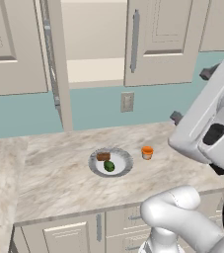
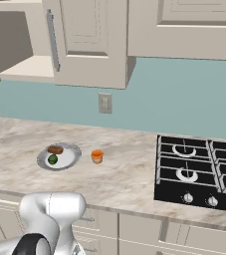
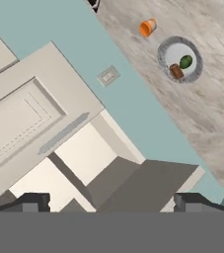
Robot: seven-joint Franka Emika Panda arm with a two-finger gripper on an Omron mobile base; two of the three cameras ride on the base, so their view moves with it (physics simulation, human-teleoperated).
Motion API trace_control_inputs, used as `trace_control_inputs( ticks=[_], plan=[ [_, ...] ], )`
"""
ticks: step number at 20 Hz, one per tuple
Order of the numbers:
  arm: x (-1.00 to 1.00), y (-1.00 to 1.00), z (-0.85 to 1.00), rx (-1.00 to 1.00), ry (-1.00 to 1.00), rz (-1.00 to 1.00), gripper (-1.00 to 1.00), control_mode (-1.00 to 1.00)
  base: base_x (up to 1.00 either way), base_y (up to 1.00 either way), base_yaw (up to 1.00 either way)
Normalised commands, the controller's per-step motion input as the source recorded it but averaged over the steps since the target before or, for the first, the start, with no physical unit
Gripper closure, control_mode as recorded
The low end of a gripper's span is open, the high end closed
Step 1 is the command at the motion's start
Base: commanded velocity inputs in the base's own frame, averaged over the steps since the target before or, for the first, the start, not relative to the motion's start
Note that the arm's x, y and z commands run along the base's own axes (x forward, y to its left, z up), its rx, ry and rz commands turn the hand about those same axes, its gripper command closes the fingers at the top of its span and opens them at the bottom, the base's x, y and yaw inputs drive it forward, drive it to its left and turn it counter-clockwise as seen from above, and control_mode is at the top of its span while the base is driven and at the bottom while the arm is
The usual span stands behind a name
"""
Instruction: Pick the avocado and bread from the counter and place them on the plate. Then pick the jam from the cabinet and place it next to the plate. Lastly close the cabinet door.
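Note:
The plate lies on the counter, carrying the bread and the avocado. The orange jam stands upright on the counter just right of the plate, apart from it. The cabinet has its left door swung out and its right door shut. My gripper hovers high to the right of the cabinet, open and empty, facing the opening.
A wall outlet sits on the teal backsplash above the plate. A black gas stove lies in the counter to the right. Lower drawer fronts run under the counter edge.

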Motion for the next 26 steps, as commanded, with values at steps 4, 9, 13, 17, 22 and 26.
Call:
trace_control_inputs(
  ticks=[4,9,13,17,22,26],
  plan=[
    [-0.23,0.59,-0.12,-0.08,0.0,-0.05,-1.0,-1.0,0.0,0.0,0.0],
    [-0.19,0.54,-0.05,-0.08,0.0,-0.08,-1.0,-1.0,0.0,0.0,0.0],
    [-0.03,0.5,-0.04,-0.12,0.0,-0.08,-1.0,-1.0,0.0,0.0,0.0],
    [0.01,0.44,-0.09,-0.13,0.0,-0.05,-1.0,-1.0,0.0,0.0,0.0],
    [0.15,0.44,-0.13,-0.15,0.0,-0.02,-1.0,-1.0,0.0,0.0,0.0],
    [0.3,0.42,-0.12,-0.15,0.0,-0.01,-1.0,-1.0,0.0,0.0,0.0]
  ],
)
